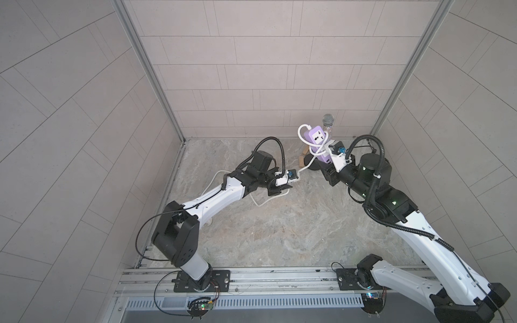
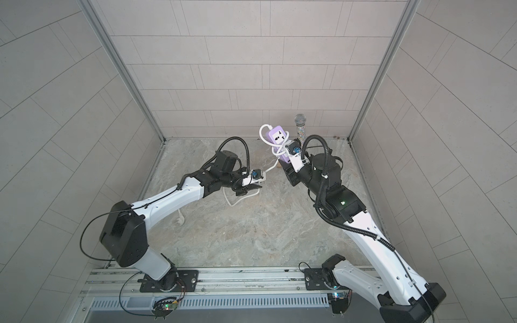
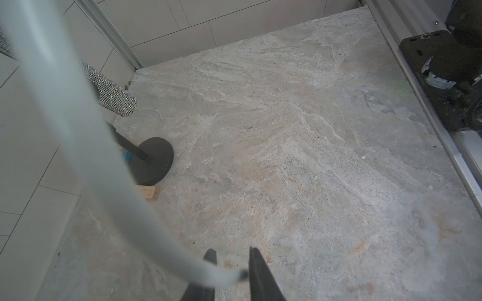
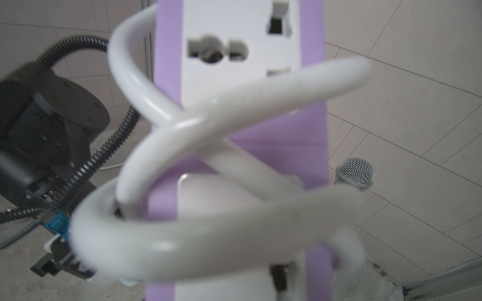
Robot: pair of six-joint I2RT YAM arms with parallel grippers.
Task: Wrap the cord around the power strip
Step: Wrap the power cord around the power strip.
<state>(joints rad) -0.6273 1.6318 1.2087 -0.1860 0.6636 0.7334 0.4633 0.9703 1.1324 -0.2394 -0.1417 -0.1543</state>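
R gripper is clamped tight on the lower end of the power strip. It holds the strip up off the tabletop, tilted, w/ the free end raised toward the back wall and a white socket face turned up to the top cams.

In both top views the cord leaves the strip's high end, arcs out in a loop, then crosses the purple body in a couple of turns. R wrist view shows those cord turns crossing each other over the socket face, loose rather than snug.

From the strip's lower part the cord drops diagonally to the L gripper, which sits lower, to the strip's left and apart from it. In the L wrist view its jaws stand a little apart, w/ tabletop visible btw them, and the cord runs into that gap. Can't tell if the pads press it.

Past the L gripper the cord sags in a loop on the tabletop and passes under the L arm. It ends at the plug, lying beside that arm.

Just behind the strip stands a glittery microphone on a stand w/ a round black base. A small wooden block lies right by the base.
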